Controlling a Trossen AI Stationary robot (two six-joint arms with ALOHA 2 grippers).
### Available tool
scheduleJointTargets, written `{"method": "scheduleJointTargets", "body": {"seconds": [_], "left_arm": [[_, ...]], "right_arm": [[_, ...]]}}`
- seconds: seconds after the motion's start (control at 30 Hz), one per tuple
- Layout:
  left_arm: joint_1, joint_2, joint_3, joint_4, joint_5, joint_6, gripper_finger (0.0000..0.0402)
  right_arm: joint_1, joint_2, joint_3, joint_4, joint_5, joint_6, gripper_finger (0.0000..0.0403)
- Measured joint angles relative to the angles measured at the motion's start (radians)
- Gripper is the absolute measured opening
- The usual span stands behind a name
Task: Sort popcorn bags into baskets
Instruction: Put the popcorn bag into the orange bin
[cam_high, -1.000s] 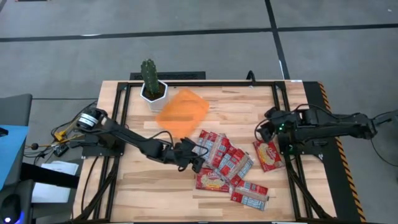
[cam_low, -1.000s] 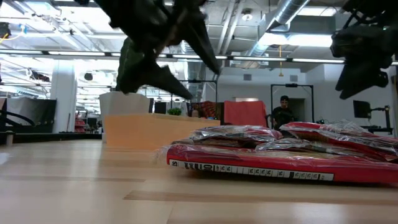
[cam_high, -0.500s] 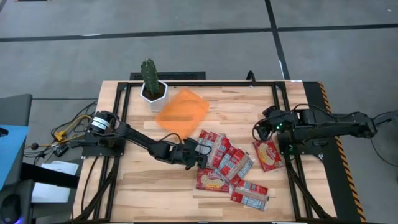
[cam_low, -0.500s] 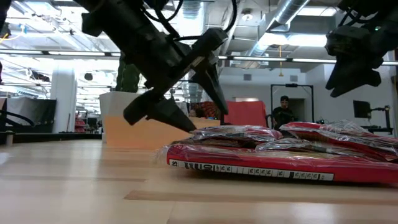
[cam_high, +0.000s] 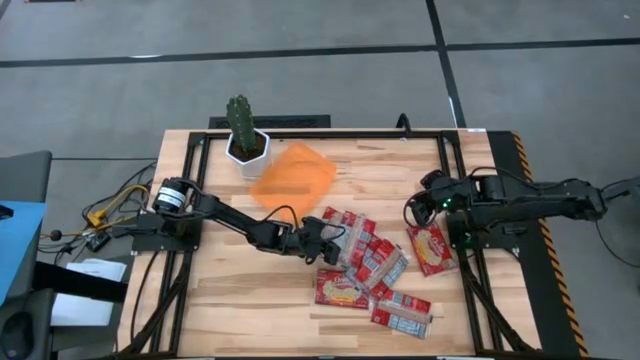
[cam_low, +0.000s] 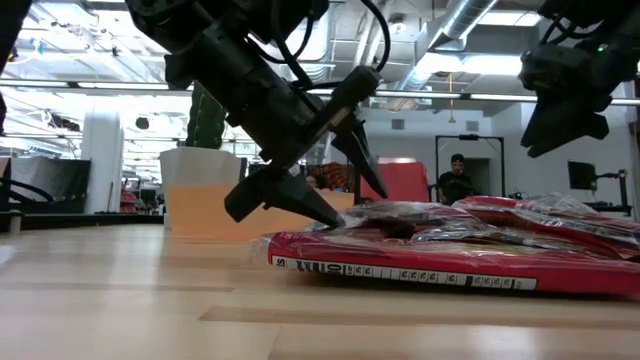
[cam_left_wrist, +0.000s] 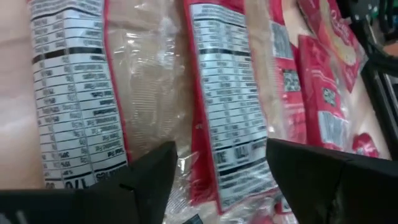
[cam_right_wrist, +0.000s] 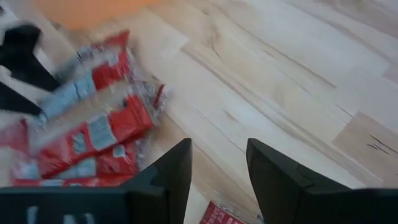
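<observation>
Several red and silvery popcorn bags (cam_high: 365, 255) lie flat in an overlapping pile on the wooden table. One more bag (cam_high: 432, 250) lies apart to the right, and two (cam_high: 342, 290) (cam_high: 402, 310) lie nearer the front edge. The orange basket (cam_high: 292, 178) sits beyond the pile, to its far left. My left gripper (cam_high: 325, 240) is open and slants down at the pile's left edge, one finger low (cam_low: 300, 200) and one above (cam_low: 365, 170). In its wrist view (cam_left_wrist: 221, 155) a bag's end (cam_left_wrist: 230, 124) lies between the fingers. My right gripper (cam_high: 413, 212) hangs open above the table, right of the pile. My left gripper comes at the left end of the pile (cam_low: 345, 215) from the table's left, slanting down. Its fingers stand on either side of the bags' ends. I cannot tell whether a fingertip touches a bag.
A white pot with a green cactus (cam_high: 245, 145) stands at the far left, right beside the basket. Bare wood lies left of and in front of the pile (cam_high: 240, 290). Black frame rails (cam_high: 455, 180) run along the table's sides.
My left gripper has gone down at the pile's left end. The bags have stayed where they were.
</observation>
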Motion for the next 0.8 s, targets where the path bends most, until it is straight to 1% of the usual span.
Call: {"method": "scheduleJointTargets", "body": {"seconds": [0.13, 0.27, 0.4, 0.57, 0.8], "left_arm": [[0.005, 0.0, 0.0, 0.014, -0.007, -0.016, 0.0202], [0.005, 0.0, 0.0, 0.027, -0.014, -0.034, 0.0188], [0.005, 0.0, 0.0, 0.057, -0.004, -0.016, 0.0189], [0.005, 0.0, 0.0, 0.066, 0.004, -0.017, 0.0203], [0.005, 0.0, 0.0, 0.066, 0.01, -0.006, 0.0217]], "right_arm": [[0.03, 0.1, 0.0, 0.066, 0.008, -0.04, 0.0169], [0.06, 0.213, 0.0, 0.161, 0.027, -0.046, 0.0164], [0.088, 0.342, 0.0, 0.261, 0.032, -0.062, 0.0159], [0.115, 0.512, 0.0, 0.41, 0.017, -0.069, 0.0153], [0.154, 0.66, 0.0, 0.623, -0.04, -0.052, 0.0138]]}}
